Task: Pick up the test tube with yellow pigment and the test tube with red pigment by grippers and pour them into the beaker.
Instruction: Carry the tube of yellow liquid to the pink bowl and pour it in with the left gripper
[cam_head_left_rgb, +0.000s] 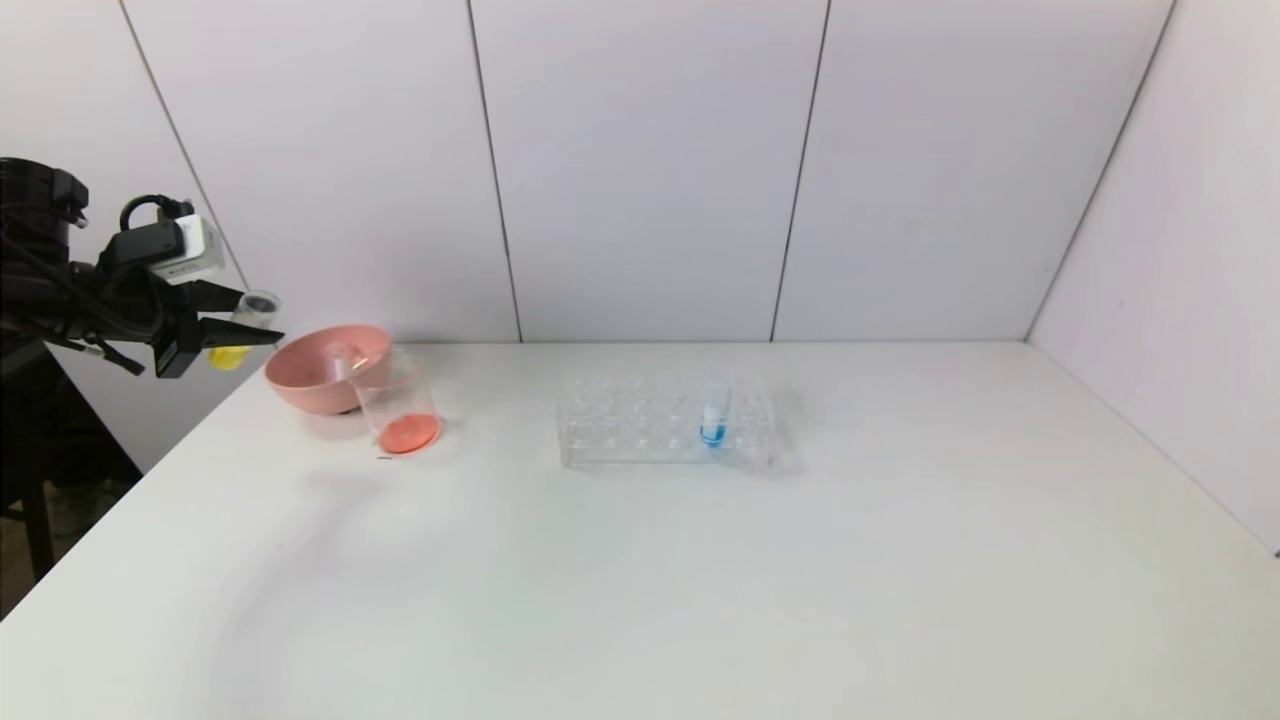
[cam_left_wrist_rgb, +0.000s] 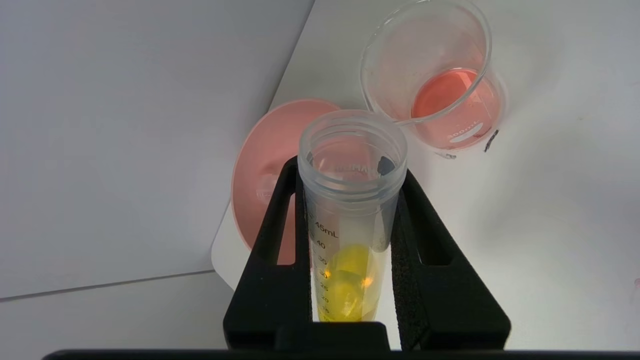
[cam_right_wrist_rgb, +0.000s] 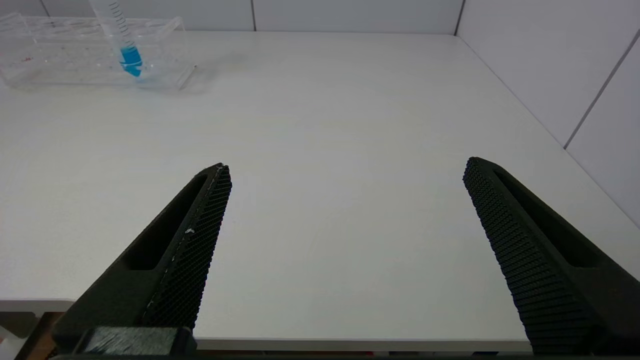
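My left gripper (cam_head_left_rgb: 262, 320) is at the far left, in the air beyond the table's left edge, shut on the test tube with yellow pigment (cam_head_left_rgb: 248, 312). The tube is tilted, with its open mouth towards the pink bowl (cam_head_left_rgb: 320, 378) and the yellow liquid (cam_left_wrist_rgb: 345, 285) low in the tube. In the left wrist view both black fingers (cam_left_wrist_rgb: 280, 220) press its sides. The beaker (cam_head_left_rgb: 400, 410) stands just right of the bowl with red-orange liquid in its bottom (cam_left_wrist_rgb: 445, 95). A clear tube (cam_head_left_rgb: 340, 360) leans in the bowl; no red pigment shows in it. My right gripper (cam_right_wrist_rgb: 347, 165) is open and holds nothing.
A clear tube rack (cam_head_left_rgb: 640, 420) stands mid-table with a blue-tipped tube (cam_head_left_rgb: 713, 418) upright in it; the rack (cam_right_wrist_rgb: 60, 55) shows far off in the right wrist view. White walls close the back and right. The right gripper hovers over the table's front edge (cam_right_wrist_rgb: 350, 342).
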